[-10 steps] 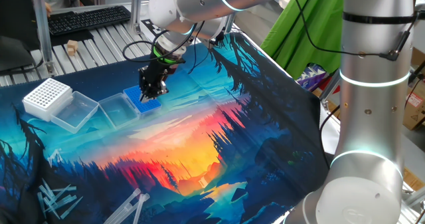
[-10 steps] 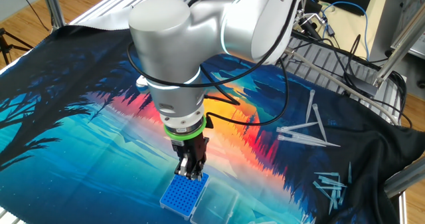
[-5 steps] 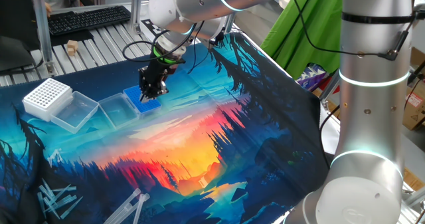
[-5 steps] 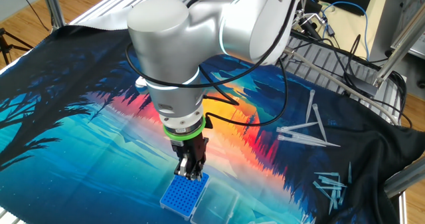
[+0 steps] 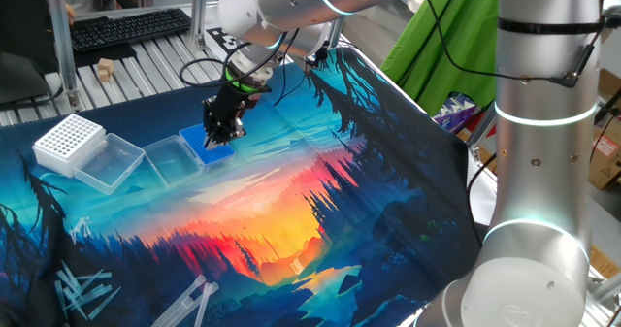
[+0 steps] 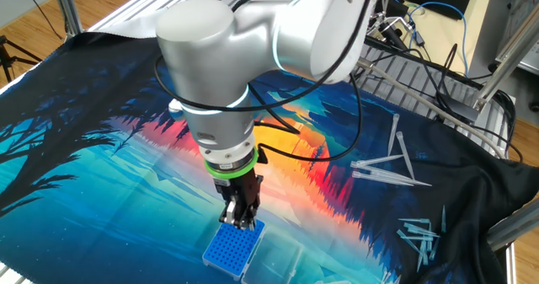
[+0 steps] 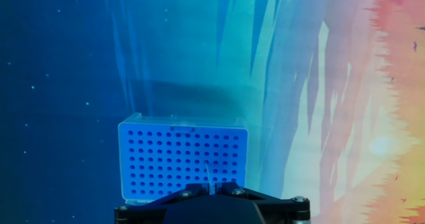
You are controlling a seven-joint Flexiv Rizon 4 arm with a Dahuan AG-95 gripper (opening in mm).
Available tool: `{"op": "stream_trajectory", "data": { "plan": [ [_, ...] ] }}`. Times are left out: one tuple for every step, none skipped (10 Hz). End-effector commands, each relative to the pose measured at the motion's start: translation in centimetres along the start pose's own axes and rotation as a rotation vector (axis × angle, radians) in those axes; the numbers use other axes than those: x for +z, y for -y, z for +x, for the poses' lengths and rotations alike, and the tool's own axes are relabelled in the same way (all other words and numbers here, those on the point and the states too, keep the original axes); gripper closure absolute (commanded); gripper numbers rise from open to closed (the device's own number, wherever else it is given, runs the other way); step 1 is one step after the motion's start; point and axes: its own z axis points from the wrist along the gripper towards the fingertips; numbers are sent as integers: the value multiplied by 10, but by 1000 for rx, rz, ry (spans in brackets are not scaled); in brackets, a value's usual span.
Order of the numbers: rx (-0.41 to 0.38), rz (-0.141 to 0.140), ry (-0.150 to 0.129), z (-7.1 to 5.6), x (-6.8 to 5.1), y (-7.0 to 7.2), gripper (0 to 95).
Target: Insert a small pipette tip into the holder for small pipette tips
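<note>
The arm's black fingers [image 7: 207, 185] pinch a slim, pale translucent plastic pipette tip [image 7: 208, 174] over the bright-blue rectangular perforated rack [image 7: 182, 160].

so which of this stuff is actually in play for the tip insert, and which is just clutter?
In play:
- gripper, shut on the small pipette tip
- blue holder, right under the tip

Clutter:
- white perforated rack
- loose longer clear tips
- keyboard off the mat
</note>
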Motion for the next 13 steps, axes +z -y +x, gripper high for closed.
{"op": "stream_trajectory", "data": {
  "plan": [
    [8, -1, -28, 1, 0, 0, 950],
    [10, 0, -33, 1, 0, 0, 950],
    [9, 1, -33, 1, 0, 0, 950],
    [1, 3, -34, 1, 0, -1, 950],
    [-1, 5, -38, 1, 0, -1, 950],
    [-1, 7, -42, 1, 0, -1, 950],
    [-3, 11, -49, 1, 0, -2, 950],
    [-7, 16, -53, 1, -1, -3, 950],
    [-5, 20, -53, 1, -1, -4, 950],
    [-5, 22, -54, 0, -1, -5, 950],
    [-4, 24, -55, 0, -1, -5, 950],
    [-4, 25, -56, -1, -1, -5, 950],
    [-3, 26, -57, -1, -1, -5, 950]
  ]
}}
